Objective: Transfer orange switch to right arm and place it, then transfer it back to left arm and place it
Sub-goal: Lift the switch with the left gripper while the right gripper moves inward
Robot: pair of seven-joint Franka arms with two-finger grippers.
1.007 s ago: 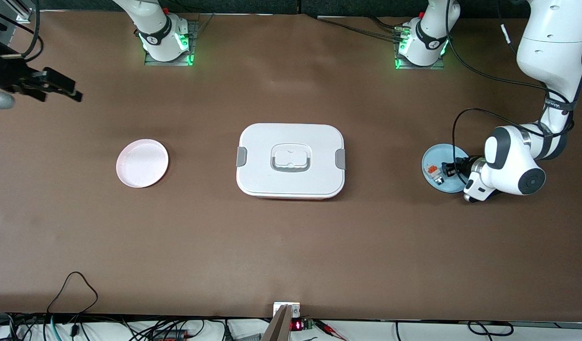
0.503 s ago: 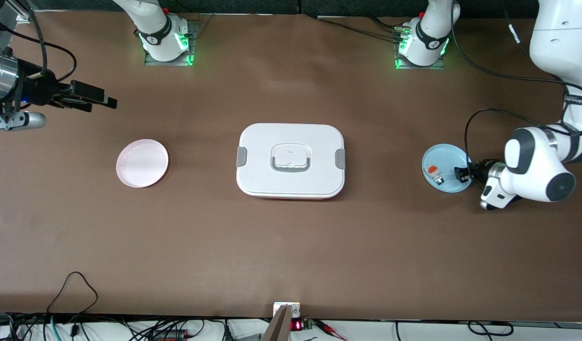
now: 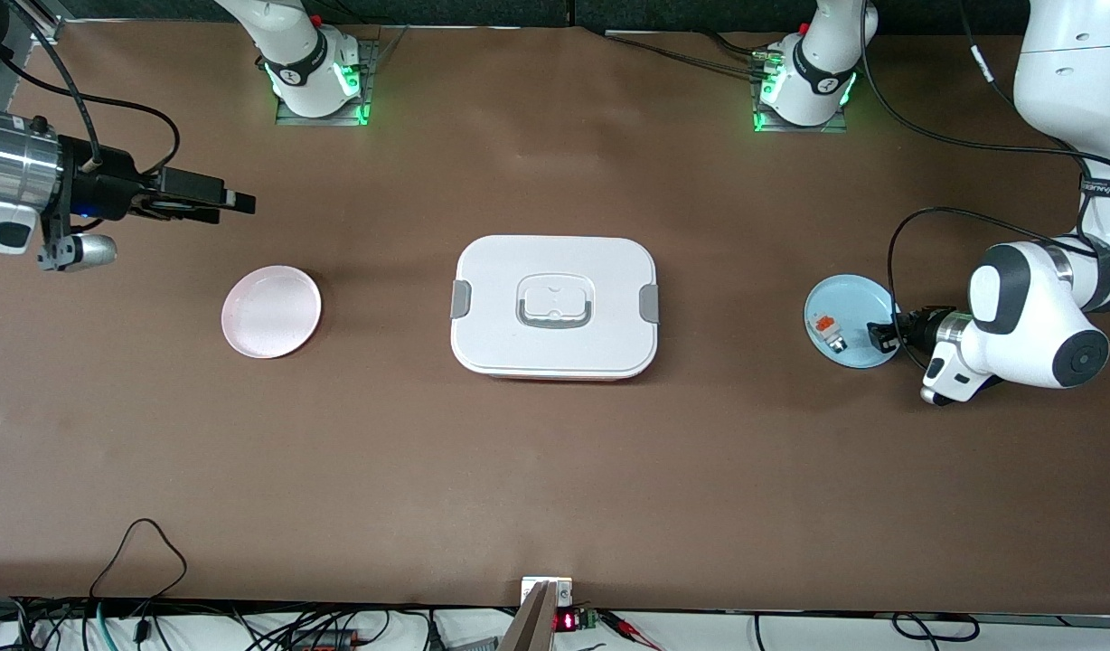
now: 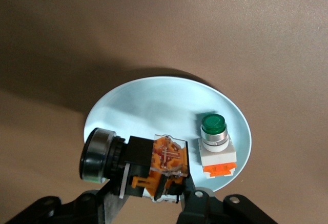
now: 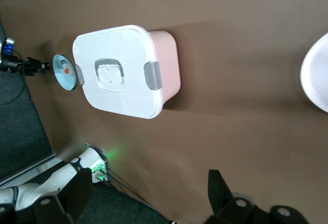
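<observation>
Orange switch (image 4: 136, 161) is sitting clenched between the left gripper (image 4: 154, 203) fingers, hanging over the blue plate (image 4: 154, 106) rim. Just past the fingertips, that plate is holding a white-grey piece (image 4: 216, 149) (green-capped, orange base). The box (image 3: 555, 306) is lying lidded mid-table. The right gripper (image 3: 234, 201), jaws spread and empty, is hovering near the empty pink plate (image 3: 271, 311).

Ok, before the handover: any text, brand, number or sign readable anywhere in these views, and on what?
Black band on the left arm: lettering, too small to read.
Small board at the table edge nearest the front camera: red lit digits, unreadable.
White lidded box, orange switch: no text visible.
</observation>
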